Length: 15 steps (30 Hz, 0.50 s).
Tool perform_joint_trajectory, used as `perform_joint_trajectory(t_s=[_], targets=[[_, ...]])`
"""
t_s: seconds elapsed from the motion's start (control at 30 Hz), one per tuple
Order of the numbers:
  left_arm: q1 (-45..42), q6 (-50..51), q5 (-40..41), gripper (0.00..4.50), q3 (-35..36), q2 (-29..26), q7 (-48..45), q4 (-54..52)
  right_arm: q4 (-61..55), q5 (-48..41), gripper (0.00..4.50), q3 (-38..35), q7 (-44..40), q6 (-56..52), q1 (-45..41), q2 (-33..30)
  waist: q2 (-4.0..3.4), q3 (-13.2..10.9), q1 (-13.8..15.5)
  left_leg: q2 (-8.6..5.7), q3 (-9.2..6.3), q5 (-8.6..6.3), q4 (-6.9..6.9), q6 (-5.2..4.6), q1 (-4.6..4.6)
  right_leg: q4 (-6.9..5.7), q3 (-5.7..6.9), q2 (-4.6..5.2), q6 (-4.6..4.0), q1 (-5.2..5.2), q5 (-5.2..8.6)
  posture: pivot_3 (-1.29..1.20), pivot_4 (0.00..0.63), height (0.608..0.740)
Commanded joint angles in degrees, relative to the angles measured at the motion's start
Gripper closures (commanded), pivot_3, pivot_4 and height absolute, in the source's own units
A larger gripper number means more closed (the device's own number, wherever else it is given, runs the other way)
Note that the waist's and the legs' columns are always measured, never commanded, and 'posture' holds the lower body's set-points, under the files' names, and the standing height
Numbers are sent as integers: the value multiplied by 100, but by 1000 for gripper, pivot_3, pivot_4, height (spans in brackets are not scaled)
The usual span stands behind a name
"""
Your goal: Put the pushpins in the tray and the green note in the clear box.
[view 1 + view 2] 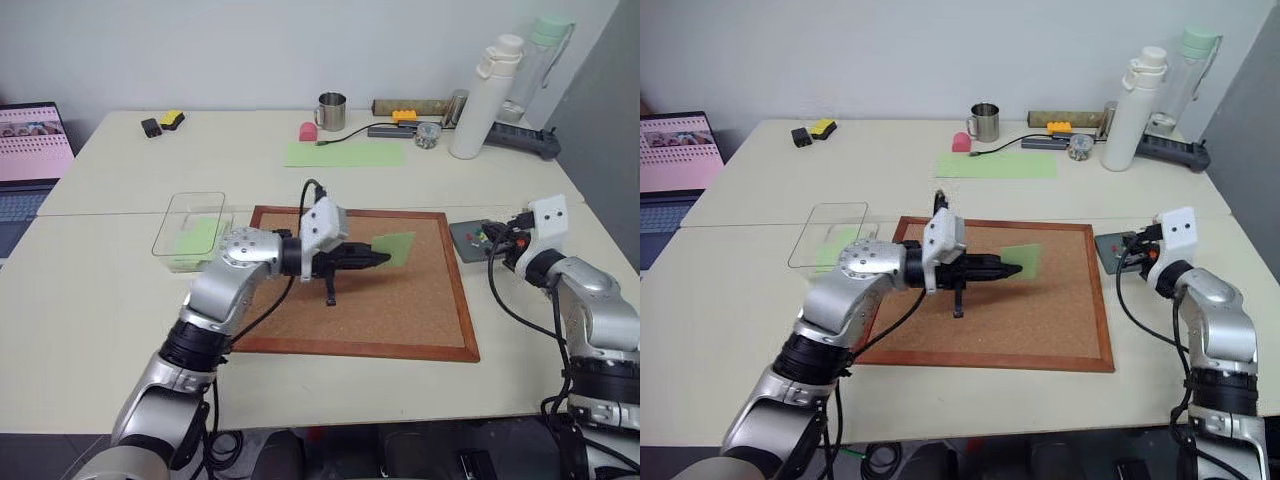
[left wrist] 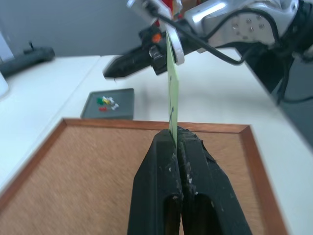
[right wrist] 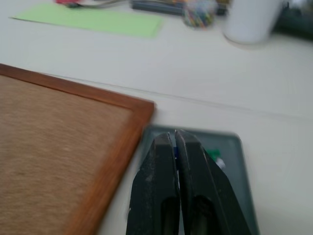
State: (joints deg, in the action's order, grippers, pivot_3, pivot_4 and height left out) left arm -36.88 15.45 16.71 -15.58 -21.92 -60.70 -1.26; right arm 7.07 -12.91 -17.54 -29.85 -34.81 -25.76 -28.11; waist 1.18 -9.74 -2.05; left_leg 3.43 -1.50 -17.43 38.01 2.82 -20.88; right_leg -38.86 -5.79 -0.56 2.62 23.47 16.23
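Note:
My left gripper (image 1: 383,260) hangs over the cork board (image 1: 400,315), pointing right and shut on the green note (image 1: 396,247). The left wrist view sees the note (image 2: 172,93) edge-on, rising from the closed fingertips (image 2: 166,142). At the board's right edge lies the grey tray (image 1: 466,240), with several small coloured pushpins (image 2: 106,103) in it, a red one among them. My right gripper (image 3: 175,134) is shut on a small blue pushpin, tips over the tray (image 3: 234,147). The clear box (image 1: 188,207) stands left of the board.
A light-green paper (image 1: 197,238) lies in the clear box. A long pale-green sheet (image 1: 345,154), a metal mug (image 1: 331,111), a white bottle (image 1: 485,95) and a power strip (image 1: 520,140) sit at the back. A laptop (image 1: 30,150) is at the far left.

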Motion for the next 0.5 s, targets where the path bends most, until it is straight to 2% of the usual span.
perform_joint_trajectory(t_s=[0.03,0.33,0.4,0.47,0.5], targets=[[-49,-288,-190,4481,-36,80,105,-55,524,-262,4278,-210,47,16,-394,-52,-3,-2,-1,0,0,0,0,0,-1,-1,0,0,0,2,0,0,150,740],[195,-64,-172,4500,85,-15,216,-224,1214,-420,2458,-270,-83,256,-623,-268,-4,-2,17,1,-1,0,-2,-1,-4,2,3,1,1,1,0,0,150,740],[218,-2,-164,4500,139,-12,313,-250,1117,-436,1903,-270,-103,311,-585,-338,-4,-2,17,1,-1,0,-2,-1,-4,2,3,2,1,1,0,0,150,740],[212,147,-110,4500,276,-37,461,-302,737,-560,1550,-207,-313,340,-488,-398,-5,-2,18,1,-1,0,-1,0,-5,2,3,2,1,1,0,0,150,740],[202,255,-76,4500,390,-74,562,-329,402,-639,1550,-94,-530,367,-386,-459,-6,-3,17,1,-1,0,-1,-1,-5,2,3,2,1,1,0,0,150,740]])
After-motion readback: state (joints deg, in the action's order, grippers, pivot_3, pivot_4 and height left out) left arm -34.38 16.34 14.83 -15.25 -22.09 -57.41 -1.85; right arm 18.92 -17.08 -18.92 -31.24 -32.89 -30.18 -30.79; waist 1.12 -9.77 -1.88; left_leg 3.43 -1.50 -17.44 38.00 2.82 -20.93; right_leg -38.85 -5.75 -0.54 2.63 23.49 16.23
